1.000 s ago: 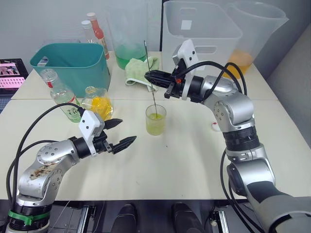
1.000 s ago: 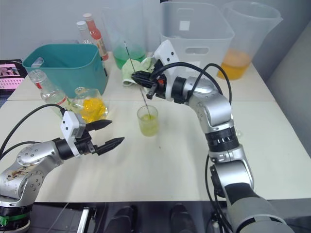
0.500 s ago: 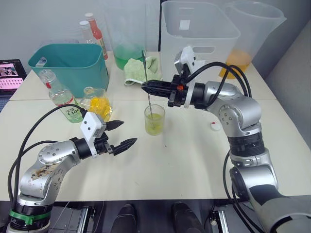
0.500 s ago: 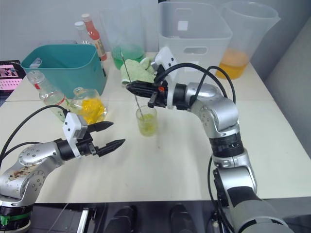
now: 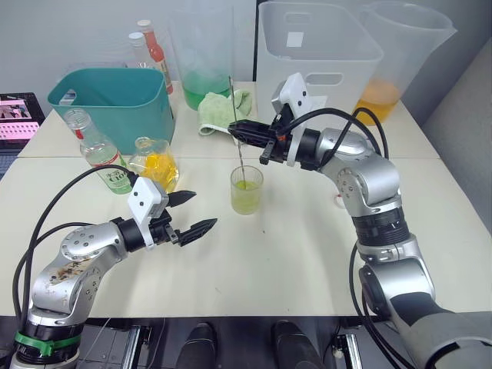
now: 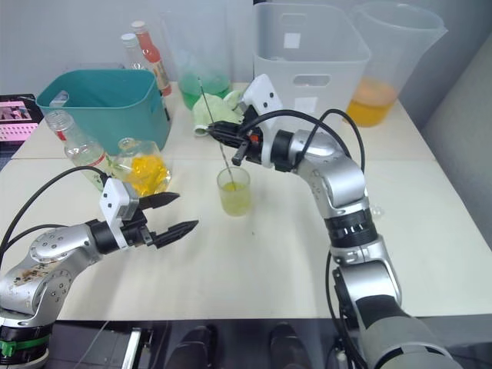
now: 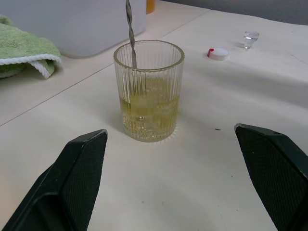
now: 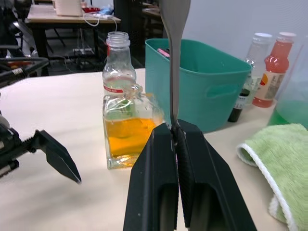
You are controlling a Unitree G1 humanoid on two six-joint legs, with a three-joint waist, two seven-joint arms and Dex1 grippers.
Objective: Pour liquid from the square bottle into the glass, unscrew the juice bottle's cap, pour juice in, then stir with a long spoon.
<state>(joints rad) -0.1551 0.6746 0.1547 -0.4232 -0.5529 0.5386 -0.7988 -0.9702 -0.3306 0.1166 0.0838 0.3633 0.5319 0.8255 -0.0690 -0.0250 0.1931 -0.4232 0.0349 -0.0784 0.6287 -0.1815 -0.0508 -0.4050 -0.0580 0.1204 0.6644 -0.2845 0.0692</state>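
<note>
Across the white bench (image 5: 307, 261), largest first: a translucent storage bin (image 5: 319, 46) and two clear plastic pitchers stand at the far edge, with a teal tub (image 5: 111, 104) far left and a green towel (image 5: 223, 108) between them. Right end effector (image 5: 240, 131), clenched on the long spoon (image 5: 235, 115), holds the twisted steel stem nearly upright with its bowl in the glass (image 5: 247, 190). Over the last second the stem has swung left and back again while the glass stayed put, so stirring, the final step, is judged under way. Left end effector (image 5: 192, 211) hovers released, near and to the left of the glass, grasping nothing. The square bottle (image 5: 154, 163), faceted glass holding yellow liquid, and the uncapped juice bottle (image 5: 96, 150), slim plastic with a green label, stand together at left, both pours apparently done. The glass is ribbed, cylindrical, about half full of pale yellow-green liquid. The cap (image 7: 218, 53), small and white, lies right of the glass beside the glass stopper (image 7: 250, 37).
</note>
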